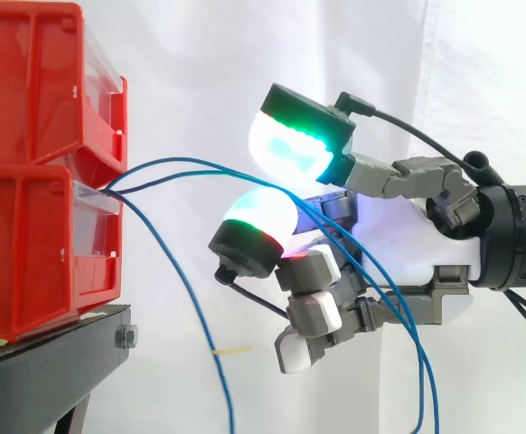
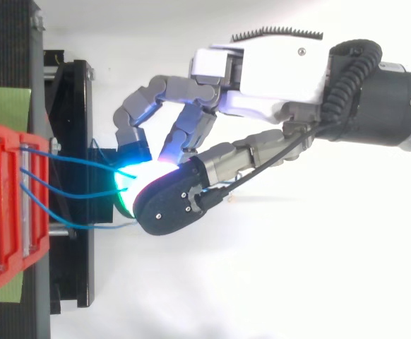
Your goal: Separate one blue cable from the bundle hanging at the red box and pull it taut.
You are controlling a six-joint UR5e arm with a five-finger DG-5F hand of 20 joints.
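Blue cables (image 1: 177, 166) come out of the gap between the two stacked red bins (image 1: 28, 172). Two of them arc right and pass between two glowing fingertips of my hand (image 1: 408, 244), then drop in front of the palm. A third blue cable (image 1: 186, 289) hangs straight down, left of the hand. The upper pad (image 1: 290, 145) and the lower pad (image 1: 258, 217) stand apart with a small gap, not pinching the cables. The other fingers curl under the palm. From above, the hand (image 2: 262, 78) reaches left to the cables (image 2: 71, 191) at the bins (image 2: 8, 212).
The bins rest on a black stand (image 1: 55, 348) at the left. A white curtain hangs behind. Open space lies below and to the right of the hand.
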